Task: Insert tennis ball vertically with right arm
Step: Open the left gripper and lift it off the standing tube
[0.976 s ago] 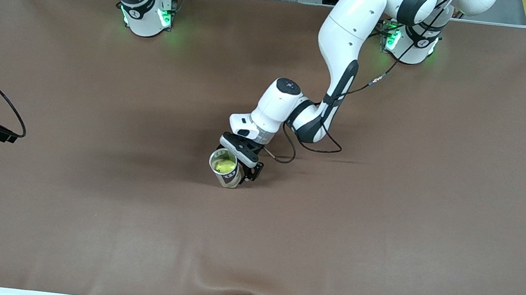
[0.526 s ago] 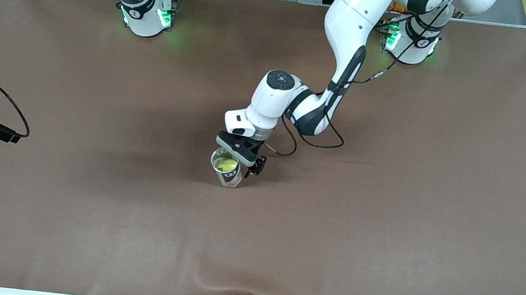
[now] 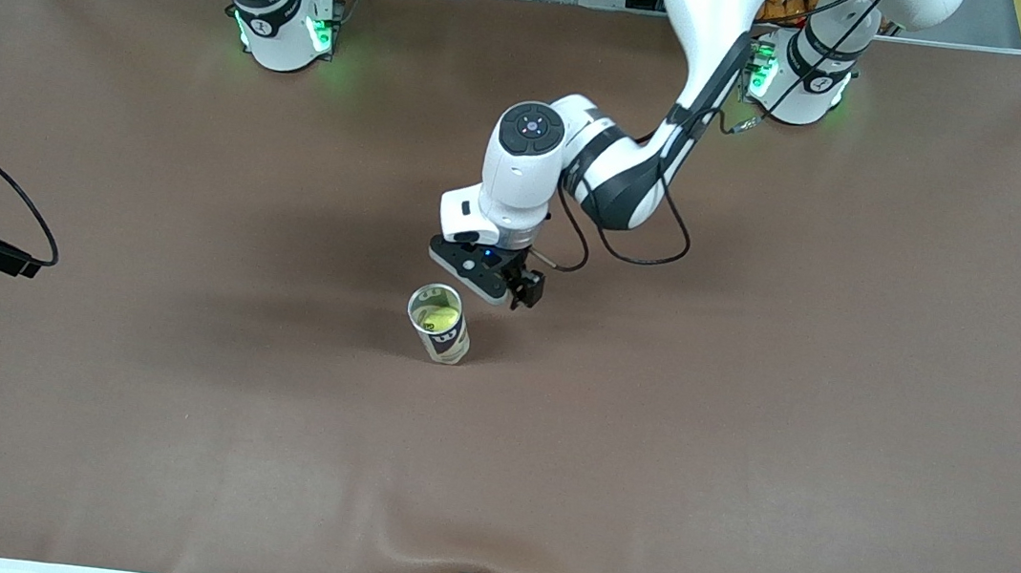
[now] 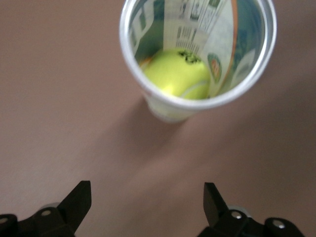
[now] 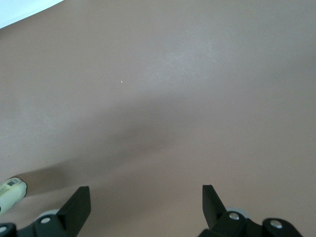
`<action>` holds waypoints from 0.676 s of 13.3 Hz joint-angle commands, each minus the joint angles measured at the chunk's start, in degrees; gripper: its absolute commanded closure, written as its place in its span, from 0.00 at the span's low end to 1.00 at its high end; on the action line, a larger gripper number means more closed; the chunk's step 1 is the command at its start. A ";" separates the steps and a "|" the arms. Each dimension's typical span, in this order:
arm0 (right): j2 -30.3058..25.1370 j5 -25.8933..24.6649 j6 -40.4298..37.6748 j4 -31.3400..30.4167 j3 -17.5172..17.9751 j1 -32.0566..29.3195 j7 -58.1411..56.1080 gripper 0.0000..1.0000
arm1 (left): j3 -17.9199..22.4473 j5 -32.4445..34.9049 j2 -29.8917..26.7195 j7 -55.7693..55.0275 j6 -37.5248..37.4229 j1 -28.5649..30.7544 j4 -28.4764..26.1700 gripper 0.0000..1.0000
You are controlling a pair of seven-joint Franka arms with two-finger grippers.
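A yellow-green tennis ball [image 3: 439, 319] [image 4: 177, 74] lies at the bottom of a clear printed can [image 3: 448, 344] [image 4: 197, 104]. The can stands upright and open-topped near the table's middle. My left gripper [image 3: 501, 287] [image 4: 147, 197] hangs over bare table just beside the can. It is open, with nothing between its fingers. My right gripper [image 3: 13, 262] [image 5: 145, 197] waits over the table's edge at the right arm's end. It is open and empty, well away from the can.
The brown mat [image 3: 744, 429] covers the whole table, with a slight wrinkle at its near edge. A small pale cylindrical thing [image 5: 11, 190] shows at the margin of the right wrist view. Both arm bases stand along the edge farthest from the camera.
My left gripper, which stood around the can a second ago, has lifted off it and drawn back toward the bases. The can stays upright with the ball inside. The right arm barely moved.
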 commanded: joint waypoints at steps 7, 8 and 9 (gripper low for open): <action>-7.12 1.84 2.45 -6.74 1.12 -0.08 -2.39 0.00 | 0.34 1.90 -15.18 11.96 -25.25 16.53 -0.51 0.00; -8.79 1.84 2.28 -8.15 1.48 -0.08 -4.32 0.00 | 0.26 1.81 -16.76 11.96 -26.67 20.22 -0.33 0.00; -10.90 1.84 2.19 -10.34 1.48 -0.08 -7.13 0.00 | 0.25 1.90 -18.17 11.87 -27.81 23.30 -0.41 0.00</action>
